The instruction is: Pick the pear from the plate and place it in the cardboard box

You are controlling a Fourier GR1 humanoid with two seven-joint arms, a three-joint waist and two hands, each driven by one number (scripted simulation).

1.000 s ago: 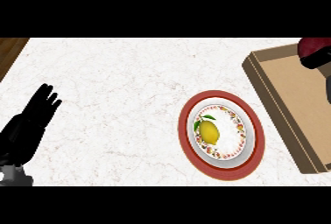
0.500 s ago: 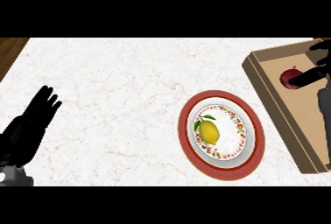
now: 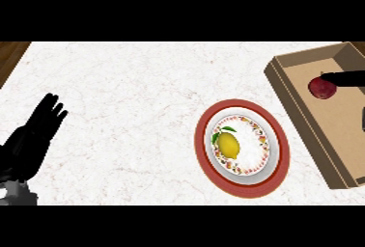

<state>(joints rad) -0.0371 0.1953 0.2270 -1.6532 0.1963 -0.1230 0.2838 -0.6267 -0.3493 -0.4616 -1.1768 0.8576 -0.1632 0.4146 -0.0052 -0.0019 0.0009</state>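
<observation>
A red pear (image 3: pixel 322 88) lies on the floor of the cardboard box (image 3: pixel 299 113) at the right, near its far end. Of my right hand (image 3: pixel 348 78) only a straight dark finger shows, coming in from the right edge with its tip at the pear's top; it is not curled round the fruit. A red-rimmed plate (image 3: pixel 242 181) with a patterned white centre sits left of the box, and a yellow fruit shape with a green leaf (image 3: pixel 228 144) shows at its middle. My left hand (image 3: pixel 34 137) rests open at the left edge, fingers up.
The white marble counter (image 3: pixel 135 96) stretches between my left hand and the plate. A strip of wooden floor (image 3: pixel 10 53) shows at the far left corner. The box's near wall (image 3: pixel 341 182) stands close to the plate's right rim.
The right hand carried the red pear down into the box. The pear now lies on the box floor, and the hand has drawn back towards the right edge. The left hand stayed still.
</observation>
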